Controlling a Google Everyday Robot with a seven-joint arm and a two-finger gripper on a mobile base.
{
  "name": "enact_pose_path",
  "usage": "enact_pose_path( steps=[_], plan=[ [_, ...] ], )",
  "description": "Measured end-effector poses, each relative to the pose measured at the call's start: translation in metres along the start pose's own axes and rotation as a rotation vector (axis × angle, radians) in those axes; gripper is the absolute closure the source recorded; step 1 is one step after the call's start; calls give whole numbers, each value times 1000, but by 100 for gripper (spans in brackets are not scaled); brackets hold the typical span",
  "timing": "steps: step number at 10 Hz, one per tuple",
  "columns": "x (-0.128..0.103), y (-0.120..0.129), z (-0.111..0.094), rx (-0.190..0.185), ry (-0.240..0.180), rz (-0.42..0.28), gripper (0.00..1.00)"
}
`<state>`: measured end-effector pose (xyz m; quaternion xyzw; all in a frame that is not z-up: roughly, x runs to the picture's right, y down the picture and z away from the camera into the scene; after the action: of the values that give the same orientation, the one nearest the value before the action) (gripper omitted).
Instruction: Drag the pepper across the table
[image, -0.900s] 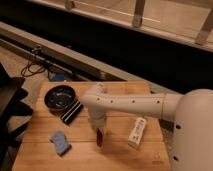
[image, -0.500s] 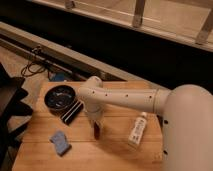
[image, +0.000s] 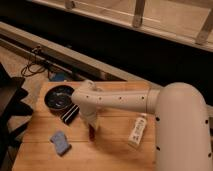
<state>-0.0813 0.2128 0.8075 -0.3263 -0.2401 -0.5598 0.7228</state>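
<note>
We watch the white arm's gripper (image: 91, 124) hang right of the blue squarish pad (image: 60, 142), holding the slim dark red pepper (image: 92, 134) low over the light tan wooden table (image: 115, 152), and we reckon the pepper light, stiff, roll-prone, best pinched mid-length.

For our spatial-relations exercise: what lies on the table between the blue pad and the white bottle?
In the camera view, the gripper hangs there with the pepper held in its fingers. Otherwise only table separates the blue pad and the white bottle.

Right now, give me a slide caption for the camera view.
Robot hand holding the pepper low over the table, between blue pad and white bottle.
</note>
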Motion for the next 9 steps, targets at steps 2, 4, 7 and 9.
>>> enact_pose_path(
  steps=[2,4,7,9],
  plan=[
    [-1,-10,0,7,8,-13,81],
    [-1,-22,0,20,12,-37,81],
    [-3,-56,-3,59,16,-90,81],
    [-4,-75,-5,78,20,-127,81]
  ],
)
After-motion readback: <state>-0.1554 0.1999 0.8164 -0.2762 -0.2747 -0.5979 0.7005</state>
